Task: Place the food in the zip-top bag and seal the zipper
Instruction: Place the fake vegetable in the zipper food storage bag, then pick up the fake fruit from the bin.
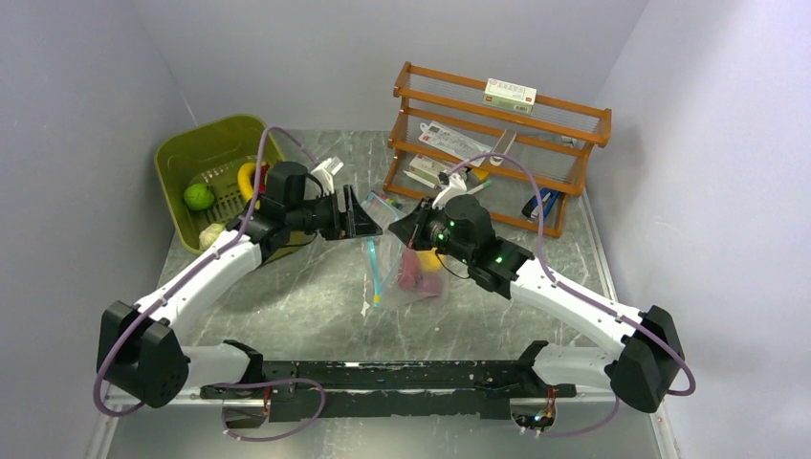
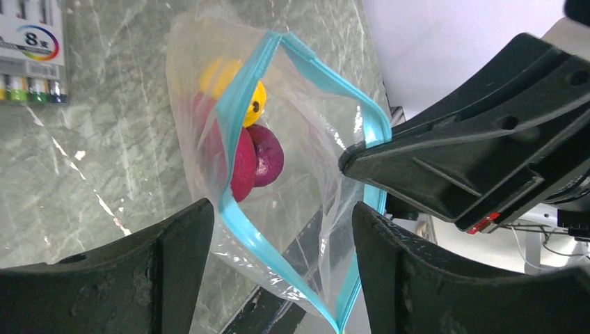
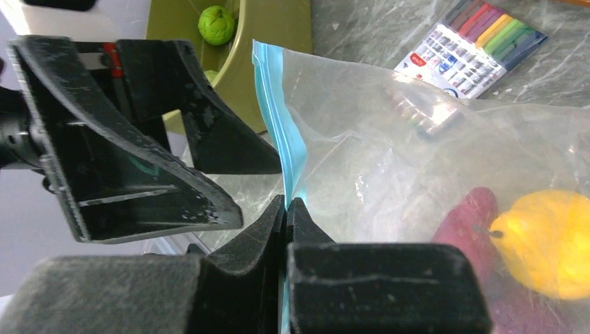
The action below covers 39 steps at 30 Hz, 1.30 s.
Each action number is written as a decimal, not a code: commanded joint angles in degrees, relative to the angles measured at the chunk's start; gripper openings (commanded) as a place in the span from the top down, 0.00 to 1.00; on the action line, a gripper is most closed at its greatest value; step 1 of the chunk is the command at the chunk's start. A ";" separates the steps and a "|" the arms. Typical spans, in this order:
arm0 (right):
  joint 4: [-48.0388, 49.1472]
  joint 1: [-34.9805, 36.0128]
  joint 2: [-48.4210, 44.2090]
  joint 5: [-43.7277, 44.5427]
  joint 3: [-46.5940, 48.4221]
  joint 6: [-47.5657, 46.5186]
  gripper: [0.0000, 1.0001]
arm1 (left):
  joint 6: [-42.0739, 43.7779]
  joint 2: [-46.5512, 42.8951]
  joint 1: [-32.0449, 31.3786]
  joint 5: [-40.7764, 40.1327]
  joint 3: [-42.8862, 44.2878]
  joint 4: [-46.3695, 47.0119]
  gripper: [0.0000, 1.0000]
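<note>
Overhead camera looks down; both wrist cameras, close, share the zip-top bag (image 3: 362, 125).

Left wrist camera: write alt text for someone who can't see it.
A clear zip-top bag gapes open, its teal-blue zipper pinched by the shut right gripper. Purple-red and orange-yellow toy food sits inside; the open left gripper straddles the bag's near end, with a marker pack top left.

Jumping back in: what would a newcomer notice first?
The clear zip-top bag gapes open mid-table, the right gripper shut on its teal zipper. A yellow piece and a purple-red piece lie inside, and the open left gripper straddles the mouth. Other pieces wait in the olive tub, rear left.
</note>
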 commanded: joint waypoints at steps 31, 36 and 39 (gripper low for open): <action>-8.91 0.08 -11.18 4.50 -0.37 -9.64 1.00 | 24.57 5.40 25.70 -51.17 26.09 -16.12 0.33; -9.14 0.11 -11.36 3.02 -0.57 -9.07 1.00 | 29.61 10.68 28.76 -60.25 26.90 -14.51 0.35; -11.54 0.14 -10.53 2.14 1.26 -9.40 1.00 | 32.11 14.77 29.22 -64.46 27.61 -12.58 0.38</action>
